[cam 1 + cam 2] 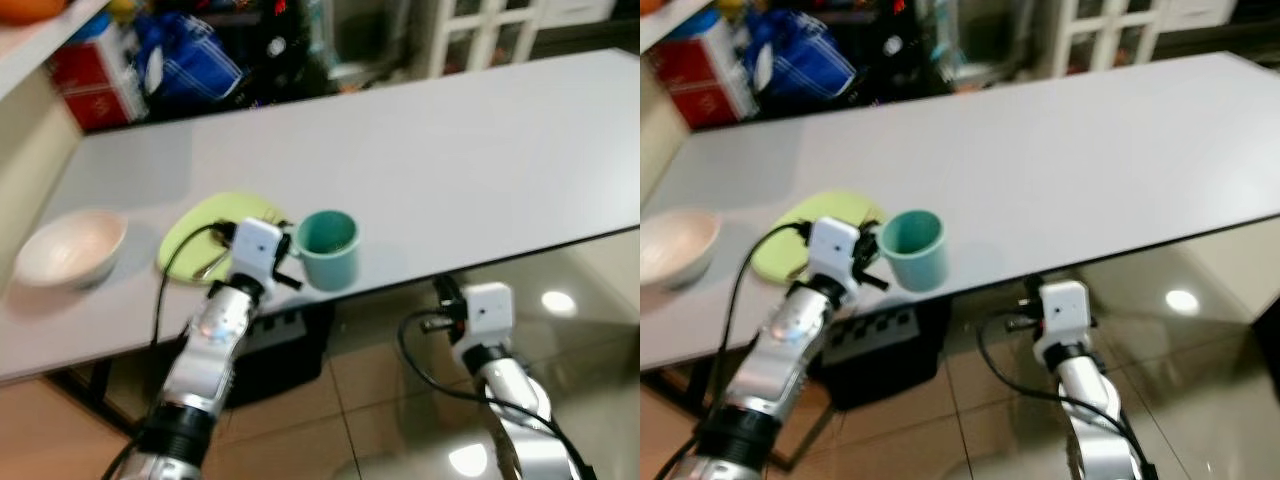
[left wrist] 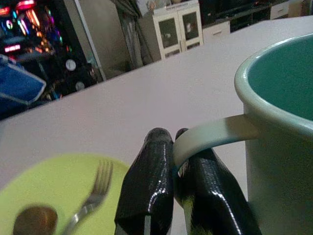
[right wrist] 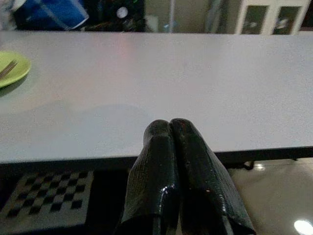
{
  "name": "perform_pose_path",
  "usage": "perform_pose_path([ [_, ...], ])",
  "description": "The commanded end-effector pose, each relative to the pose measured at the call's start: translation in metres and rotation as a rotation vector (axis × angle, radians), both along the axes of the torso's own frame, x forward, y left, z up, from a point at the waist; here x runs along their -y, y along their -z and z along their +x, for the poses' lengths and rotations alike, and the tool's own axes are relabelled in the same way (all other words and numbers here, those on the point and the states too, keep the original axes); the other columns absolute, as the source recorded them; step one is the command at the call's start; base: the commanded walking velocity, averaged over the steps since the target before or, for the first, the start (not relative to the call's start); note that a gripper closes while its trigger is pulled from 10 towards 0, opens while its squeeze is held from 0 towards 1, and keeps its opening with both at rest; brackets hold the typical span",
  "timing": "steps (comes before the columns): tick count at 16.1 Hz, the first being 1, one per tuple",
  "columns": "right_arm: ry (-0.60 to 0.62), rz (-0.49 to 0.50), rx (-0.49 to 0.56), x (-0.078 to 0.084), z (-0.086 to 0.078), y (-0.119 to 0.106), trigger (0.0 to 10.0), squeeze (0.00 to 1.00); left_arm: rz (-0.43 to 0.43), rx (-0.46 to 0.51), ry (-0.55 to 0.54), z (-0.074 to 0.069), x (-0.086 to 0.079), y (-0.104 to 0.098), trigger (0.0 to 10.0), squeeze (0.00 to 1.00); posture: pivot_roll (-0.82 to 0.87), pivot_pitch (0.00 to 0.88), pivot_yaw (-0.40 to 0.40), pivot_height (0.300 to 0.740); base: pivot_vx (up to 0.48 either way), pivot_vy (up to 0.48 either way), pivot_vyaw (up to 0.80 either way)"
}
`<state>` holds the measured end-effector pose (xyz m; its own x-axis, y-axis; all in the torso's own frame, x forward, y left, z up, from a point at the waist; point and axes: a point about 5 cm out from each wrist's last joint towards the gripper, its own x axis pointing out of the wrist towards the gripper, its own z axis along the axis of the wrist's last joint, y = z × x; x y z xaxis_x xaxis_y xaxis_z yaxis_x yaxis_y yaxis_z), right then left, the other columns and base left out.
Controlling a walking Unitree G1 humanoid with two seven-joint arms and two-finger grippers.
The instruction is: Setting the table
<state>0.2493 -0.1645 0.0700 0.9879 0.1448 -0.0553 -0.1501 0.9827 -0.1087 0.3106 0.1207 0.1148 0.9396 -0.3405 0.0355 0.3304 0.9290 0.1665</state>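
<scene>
A teal mug (image 1: pixel 328 248) stands near the front edge of the grey table (image 1: pixel 450 150). My left gripper (image 1: pixel 286 252) is shut on its pale handle (image 2: pixel 215 138); the two black fingers (image 2: pixel 149 191) pinch the loop. Just left of the mug lies a lime green plate (image 1: pixel 205 235) carrying a fork (image 2: pixel 93 193) and a spoon (image 2: pixel 34 220). A white bowl (image 1: pixel 70 248) sits further left. My right gripper (image 3: pixel 170 128) is shut on nothing, held just above and in front of the table edge, beside its wrist (image 1: pixel 485 310).
Red boxes (image 1: pixel 90 75) and a blue bag (image 1: pixel 185 60) stand on the floor beyond the table. A white cabinet (image 1: pixel 480 30) is at the back right. A dark checkered box (image 1: pixel 270 345) sits under the table on the glossy tile floor.
</scene>
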Motion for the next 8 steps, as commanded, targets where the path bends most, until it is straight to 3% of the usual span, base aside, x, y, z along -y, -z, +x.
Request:
perform_pose_path([
  [1, 0.014, -0.007, 0.007, 0.0054, -0.0003, -0.0037, 10.0, 0.00, 0.011, 0.017, 0.018, 0.0029, 0.0071, -0.0057, 0.0, 0.00, -0.09, 0.000, 0.114, 0.740, 0.480, 0.000, 0.00],
  [5, 0.015, -0.004, 0.005, 0.0045, -0.0018, -0.0034, 10.0, 0.00, 0.080, 0.020, 0.035, 0.0042, 0.0110, -0.0061, 0.0, 0.00, -0.10, 0.000, 0.120, 0.740, 0.466, 0.000, 0.00],
  [8, 0.014, -0.001, -0.001, 0.0041, -0.0036, -0.0026, 10.0, 0.00, 0.020, 0.012, 0.023, 0.0041, 0.0113, -0.0080, 0.0, 0.00, -0.10, 0.000, 0.122, 0.740, 0.460, 0.000, 0.00],
])
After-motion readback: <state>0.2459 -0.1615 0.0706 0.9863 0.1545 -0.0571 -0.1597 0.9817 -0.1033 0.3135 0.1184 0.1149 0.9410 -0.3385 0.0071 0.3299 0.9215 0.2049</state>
